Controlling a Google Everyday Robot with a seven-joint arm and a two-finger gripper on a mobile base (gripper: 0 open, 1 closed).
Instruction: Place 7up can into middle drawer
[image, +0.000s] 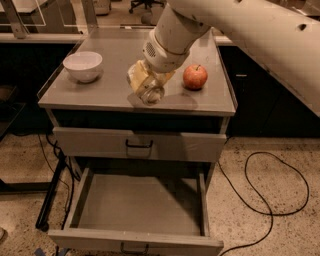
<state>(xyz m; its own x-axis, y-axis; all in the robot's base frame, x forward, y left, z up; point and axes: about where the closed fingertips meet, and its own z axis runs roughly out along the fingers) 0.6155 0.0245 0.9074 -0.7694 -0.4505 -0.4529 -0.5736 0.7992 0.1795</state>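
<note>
Grey cabinet top (107, 97), white bowl (83, 65), red apple (195, 77), hand (145, 84) holding 7up can (151, 93) above

White bowl (83, 65) and red apple (195, 77) either side of pincer (146, 86), black floor cable (280, 210)

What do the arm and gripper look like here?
The arm is a thick, smooth off-white rounded shell with one small dark hole and no cables showing. The wrist is a white cylinder. The gripper, over the tabletop left of the apple, is pale yellowish.
</note>
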